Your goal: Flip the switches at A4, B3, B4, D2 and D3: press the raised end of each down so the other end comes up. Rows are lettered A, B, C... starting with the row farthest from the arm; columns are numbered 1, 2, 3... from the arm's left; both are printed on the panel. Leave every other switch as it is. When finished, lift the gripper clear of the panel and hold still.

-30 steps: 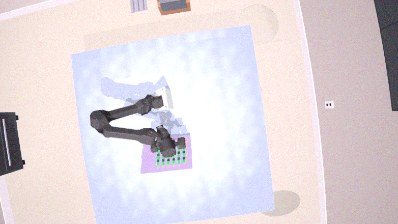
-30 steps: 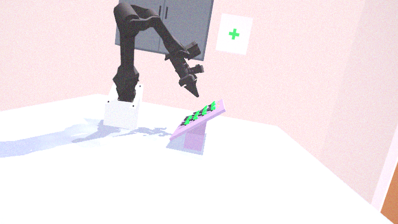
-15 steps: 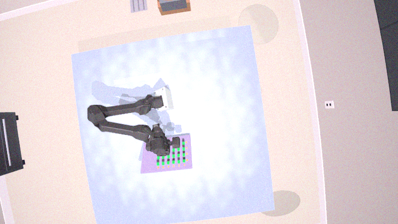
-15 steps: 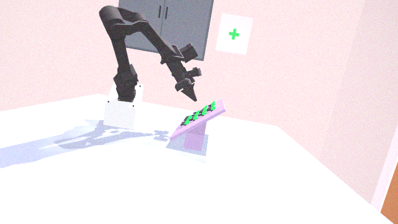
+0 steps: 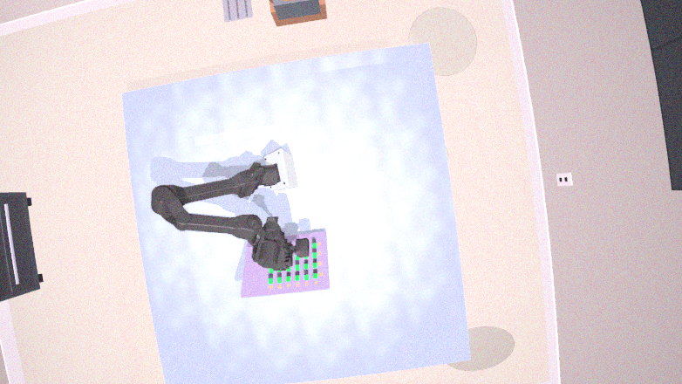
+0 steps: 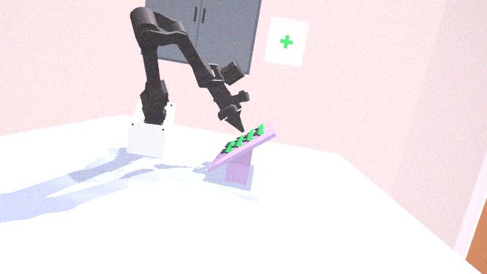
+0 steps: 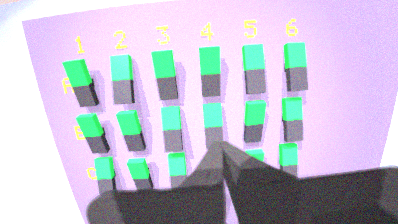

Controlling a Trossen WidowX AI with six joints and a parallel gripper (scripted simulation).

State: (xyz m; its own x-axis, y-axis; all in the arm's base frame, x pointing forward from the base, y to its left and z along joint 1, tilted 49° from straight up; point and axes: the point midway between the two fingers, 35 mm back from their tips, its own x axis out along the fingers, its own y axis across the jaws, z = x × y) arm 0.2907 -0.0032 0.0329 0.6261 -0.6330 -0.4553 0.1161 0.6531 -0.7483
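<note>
- gripper (image 7: 220, 146) fingers pressed together, nothing between them; from the wrist cam i see the joined tip right at the grey lower end of switch b4 (image 7: 213, 123)
- can't confirm actual contact there, the tip covers the bottom edge of that rocker
- switch panel (image 6: 264, 139) sits tilted on its stand on the white table (image 6: 306, 218), near the arm's white pedestal (image 6: 136, 142)
- exterior cam: gripper tip (image 6: 241, 128) is down at the panel face among the green caps; individual switches too small to tell apart there
- top cam: wrist and gripper body (image 5: 271, 250) cover the upper-left part of the panel (image 5: 252, 286), most of the switches still show
- wrist cam: rows a and b fully visible, row c half hidden behind the fingers, row d fully hidden
- a4 (image 7: 210, 70), b3 (image 7: 171, 127) visible; d2 and d3 i can't see
</note>
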